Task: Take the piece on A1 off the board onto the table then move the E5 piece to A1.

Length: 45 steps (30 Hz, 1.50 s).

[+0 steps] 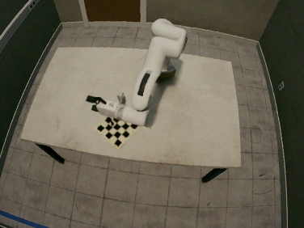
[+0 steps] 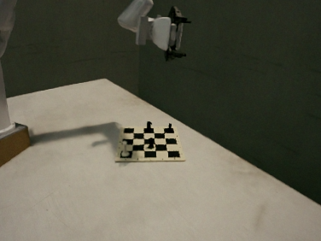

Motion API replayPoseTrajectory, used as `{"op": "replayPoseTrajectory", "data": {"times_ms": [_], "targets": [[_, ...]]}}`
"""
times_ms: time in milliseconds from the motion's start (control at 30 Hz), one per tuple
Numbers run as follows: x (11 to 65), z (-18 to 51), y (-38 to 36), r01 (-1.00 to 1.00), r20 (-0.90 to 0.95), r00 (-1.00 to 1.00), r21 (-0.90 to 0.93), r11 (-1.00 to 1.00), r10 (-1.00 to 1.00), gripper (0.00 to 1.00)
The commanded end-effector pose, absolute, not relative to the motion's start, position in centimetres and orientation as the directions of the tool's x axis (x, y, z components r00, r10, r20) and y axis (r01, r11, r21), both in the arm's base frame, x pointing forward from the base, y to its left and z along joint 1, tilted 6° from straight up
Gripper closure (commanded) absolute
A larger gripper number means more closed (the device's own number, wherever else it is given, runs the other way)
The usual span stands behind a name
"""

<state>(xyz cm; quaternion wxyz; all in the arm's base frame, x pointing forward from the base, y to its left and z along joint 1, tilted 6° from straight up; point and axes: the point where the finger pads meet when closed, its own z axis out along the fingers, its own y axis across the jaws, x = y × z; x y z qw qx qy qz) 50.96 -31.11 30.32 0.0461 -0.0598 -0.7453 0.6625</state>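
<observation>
Exterior view is showing the gripper (image 2: 178, 32) hanging high in the air with its fingers spread wide and nothing between them, which suits an arm that has not yet come down on anything. Its fingers are pointing sideways rather than down, so I judge it is not yet lined up for a pick. Behind it, the arm (image 1: 150, 77) is bending back toward its base.

Well below the gripper, the board (image 2: 150, 144) is lying flat on the table (image 2: 64, 192), close to the edge. Several dark pieces are standing upright on it: one (image 2: 148, 126) and another (image 2: 169, 126) on the row farthest from this camera, and a third (image 2: 149, 144) nearer the middle. A pale piece (image 2: 125, 153) is sitting on the near corner at the left. The edge lettering is too small to read, so I cannot tell which piece is on A1 or which is on E5.

Top view is placing the gripper (image 1: 95, 103) just off the board's (image 1: 117, 132) far corner, with the forearm crossing over part of the board and hiding some squares. No piece is standing on the table off the board, so the first step is looking undone
</observation>
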Motion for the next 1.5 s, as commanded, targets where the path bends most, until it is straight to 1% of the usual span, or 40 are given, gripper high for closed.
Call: {"op": "replayPoseTrajectory", "data": {"times_ms": [0,667,767,867,900,933,967,1000,1100,1167,1233,1267,1300,1333,1400,1433,1467], "targets": [[51.0,30.5,-31.1,0.033,-0.015,-0.988,-0.993,0.114,0.151,0.0],[51.2,30.2,-30.8,0.014,0.006,-0.989,-0.992,0.127,0.151,0.0],[52.1,28.8,-29.5,-0.054,0.08,-0.986,-0.983,0.175,0.148,0.0],[53.6,26.1,-27.0,-0.182,0.22,-0.968,-0.947,0.265,0.123,0.0],[53.6,26.1,-27.0,-0.182,0.22,-0.968,-0.947,0.265,0.123,0.0],[54.2,25.0,-25.8,-0.236,0.279,-0.955,-0.923,0.302,0.105,0.0],[54.2,25.0,-25.8,-0.236,0.279,-0.955,-0.923,0.302,0.105,0.0],[54.9,23.6,-24.4,-0.296,0.341,-0.937,-0.892,0.342,0.08,0.0],[54.9,23.6,-24.4,-0.296,0.341,-0.937,-0.892,0.342,0.08,0.0],[56.1,20.7,-21.2,-0.424,0.47,-0.883,-0.803,0.418,0.007,0.0],[56.1,20.7,-21.2,-0.424,0.47,-0.883,-0.803,0.418,0.007,0.0],[56.6,19.1,-19.3,-0.49,0.532,-0.846,-0.745,0.452,-0.04,0.0],[56.6,19.1,-19.3,-0.49,0.532,-0.846,-0.745,0.452,-0.04,0.0],[57.1,17.5,-17.4,-0.555,0.589,-0.803,-0.679,0.481,-0.095,0.0],[57.1,17.5,-17.4,-0.555,0.589,-0.803,-0.679,0.481,-0.095,0.0],[57.6,15.8,-15.3,-0.617,0.639,-0.754,-0.606,0.502,-0.156,0.0],[57.6,15.8,-15.3,-0.617,0.639,-0.754,-0.606,0.502,-0.156,0.0]]}}
